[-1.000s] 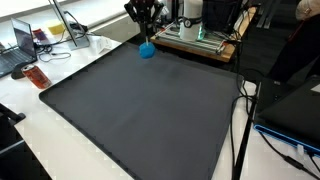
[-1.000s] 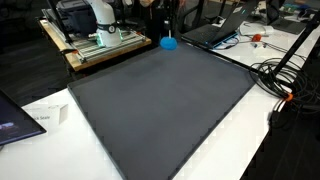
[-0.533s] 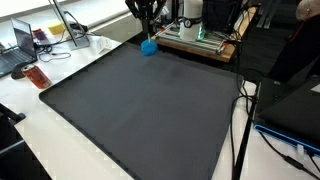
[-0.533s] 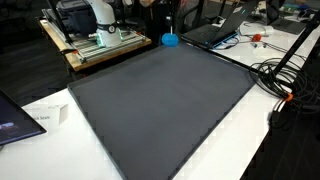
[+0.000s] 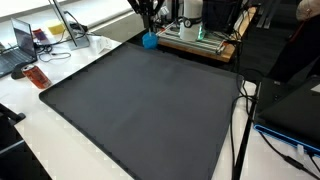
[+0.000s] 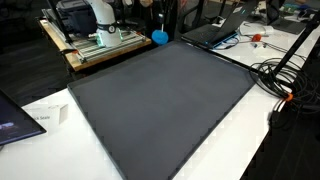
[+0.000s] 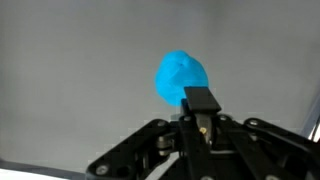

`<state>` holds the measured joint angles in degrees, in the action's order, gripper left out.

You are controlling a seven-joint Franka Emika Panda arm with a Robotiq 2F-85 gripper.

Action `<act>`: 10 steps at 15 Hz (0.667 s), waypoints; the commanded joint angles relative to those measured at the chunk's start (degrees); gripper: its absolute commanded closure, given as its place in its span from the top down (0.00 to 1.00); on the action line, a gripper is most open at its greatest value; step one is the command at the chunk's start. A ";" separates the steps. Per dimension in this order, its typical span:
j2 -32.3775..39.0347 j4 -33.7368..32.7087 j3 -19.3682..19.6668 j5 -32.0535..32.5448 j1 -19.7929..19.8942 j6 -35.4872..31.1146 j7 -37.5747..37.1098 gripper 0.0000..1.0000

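lump (image 5: 149, 41): in claw (image 5: 150, 33), high above mat | mat (image 5: 140, 110): on table (image 5: 45, 130) | laptop (image 5: 18, 50): beside mat

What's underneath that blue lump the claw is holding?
Around the blue lump, gripped in the claw, only the plain grey mat shows. The patch straight beneath is covered by the lump, but they don't touch.

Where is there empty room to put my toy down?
Almost the whole dark mat is bare, from its near corner up to the wooden stand. The hand holds the blue lump high above it, and it gets crowded only off the mat by the laptop and the cables.
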<state>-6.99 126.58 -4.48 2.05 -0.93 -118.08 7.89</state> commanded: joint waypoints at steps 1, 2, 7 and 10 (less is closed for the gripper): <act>2.02 -3.38 0.75 1.67 -0.68 1.76 -0.03 0.03; 2.70 -3.79 0.60 3.47 -0.46 1.43 -2.14 0.03; 4.38 -4.97 1.12 1.23 -0.51 -0.69 0.77 0.03; 4.06 -4.34 1.79 -5.42 -0.57 -5.57 6.86 0.03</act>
<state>-2.64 122.48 -3.99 3.78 -0.90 -119.24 7.55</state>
